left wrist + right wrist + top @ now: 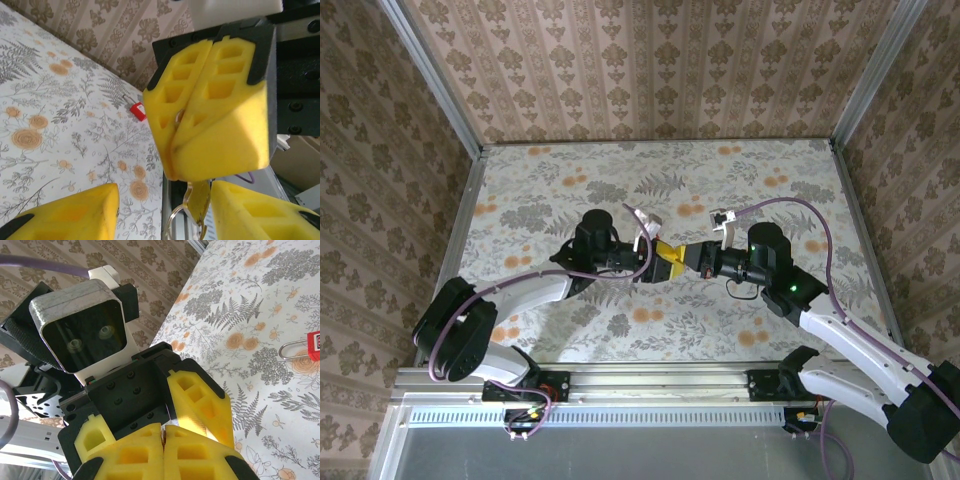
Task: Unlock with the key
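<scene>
Above mid-table, right fingers [220,115] pinch key [198,200]; padlock [314,346] label unreadable.

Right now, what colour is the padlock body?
Red. The padlock shows best in the right wrist view.

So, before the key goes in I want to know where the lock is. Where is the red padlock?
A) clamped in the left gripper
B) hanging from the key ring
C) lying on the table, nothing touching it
C: the red padlock lies flat on the table, well apart from the right gripper, which is shut on the key.
</scene>
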`<move>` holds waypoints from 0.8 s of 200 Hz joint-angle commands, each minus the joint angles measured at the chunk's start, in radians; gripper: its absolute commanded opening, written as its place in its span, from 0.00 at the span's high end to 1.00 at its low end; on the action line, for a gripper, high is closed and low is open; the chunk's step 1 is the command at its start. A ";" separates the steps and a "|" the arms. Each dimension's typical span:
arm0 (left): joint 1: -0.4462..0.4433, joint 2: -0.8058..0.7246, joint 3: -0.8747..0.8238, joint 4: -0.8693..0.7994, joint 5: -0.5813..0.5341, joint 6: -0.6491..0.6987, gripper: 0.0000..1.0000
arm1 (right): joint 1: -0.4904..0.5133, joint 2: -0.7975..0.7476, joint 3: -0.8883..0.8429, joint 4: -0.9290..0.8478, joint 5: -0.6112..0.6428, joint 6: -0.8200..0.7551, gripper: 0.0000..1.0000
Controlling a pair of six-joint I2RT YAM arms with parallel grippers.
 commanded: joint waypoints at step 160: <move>-0.016 0.055 -0.021 0.246 0.060 -0.124 0.78 | 0.000 -0.013 0.000 0.031 0.037 0.014 1.00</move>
